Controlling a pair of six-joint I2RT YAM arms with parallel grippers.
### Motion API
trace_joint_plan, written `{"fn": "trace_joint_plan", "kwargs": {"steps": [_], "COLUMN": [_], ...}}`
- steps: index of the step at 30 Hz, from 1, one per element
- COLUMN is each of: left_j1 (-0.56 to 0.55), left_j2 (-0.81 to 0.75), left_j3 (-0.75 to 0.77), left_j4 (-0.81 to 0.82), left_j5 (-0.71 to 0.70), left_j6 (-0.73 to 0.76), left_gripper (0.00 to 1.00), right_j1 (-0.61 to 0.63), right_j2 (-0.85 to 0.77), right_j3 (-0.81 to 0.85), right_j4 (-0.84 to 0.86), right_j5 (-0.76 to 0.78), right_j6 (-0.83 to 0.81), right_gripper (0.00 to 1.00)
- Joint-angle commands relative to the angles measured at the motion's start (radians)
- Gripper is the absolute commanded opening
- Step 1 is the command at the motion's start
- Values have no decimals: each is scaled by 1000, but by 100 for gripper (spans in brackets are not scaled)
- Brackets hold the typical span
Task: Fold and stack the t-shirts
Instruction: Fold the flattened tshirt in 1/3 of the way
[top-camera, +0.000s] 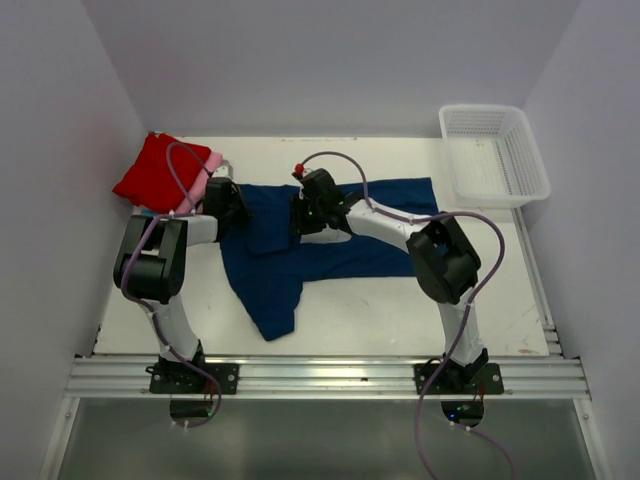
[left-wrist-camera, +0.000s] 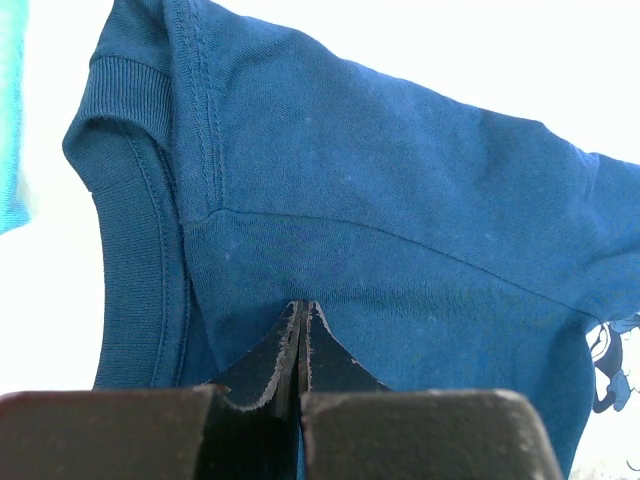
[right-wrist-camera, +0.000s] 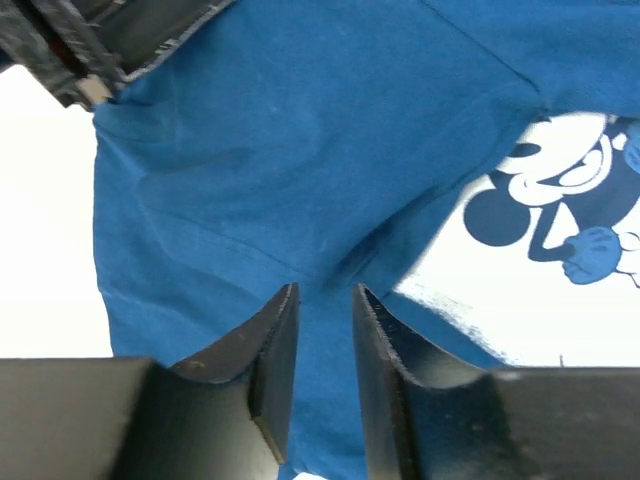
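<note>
**Navy tee (top-camera: 270, 290) not yet folded or stacked**

Far left corner of tabletop (top-camera: 400, 310): red tee (top-camera: 155, 172) folded, lying over pink tee (top-camera: 208, 165); teal sliver (left-wrist-camera: 10, 120) beside.
Left gripper (left-wrist-camera: 302, 305) clenched, tips at navy cloth near collar (left-wrist-camera: 130, 200); cannot tell if cloth is pinched.
Navy tee sprawled mid-tabletop, rumpled.
Right gripper (right-wrist-camera: 325, 292) released, over cloth beside chest print (right-wrist-camera: 560, 215).
Remaining, by judgement: fold navy tee, add to pile.

Left fingers (left-wrist-camera: 268, 362) closed, right fingers (right-wrist-camera: 272, 350) parted

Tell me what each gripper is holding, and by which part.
The left gripper is shut at the navy t-shirt near the collar; a pinch cannot be confirmed. The right gripper is open, holding nothing.
</note>
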Motion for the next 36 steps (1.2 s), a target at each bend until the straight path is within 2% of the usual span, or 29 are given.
{"fn": "trace_joint_plan", "kwargs": {"steps": [1, 4, 15, 36], "left_j1": [10, 11, 17, 33], "left_j2": [-30, -30, -18, -15], "left_j3": [-18, -20, -20, -34], "left_j4": [24, 26, 26, 38], "left_j5": [8, 8, 20, 40], "left_j6": [-11, -12, -17, -27], "left_gripper": [0, 0, 0, 0], "right_j1": [5, 5, 21, 25], "right_j2": [-22, 1, 97, 119], "right_j3": [31, 66, 163, 143], "right_j4": [-55, -87, -135, -162], "right_j5": [59, 64, 68, 134], "right_j6": [-27, -24, -23, -21], "right_gripper": [31, 27, 25, 22]}}
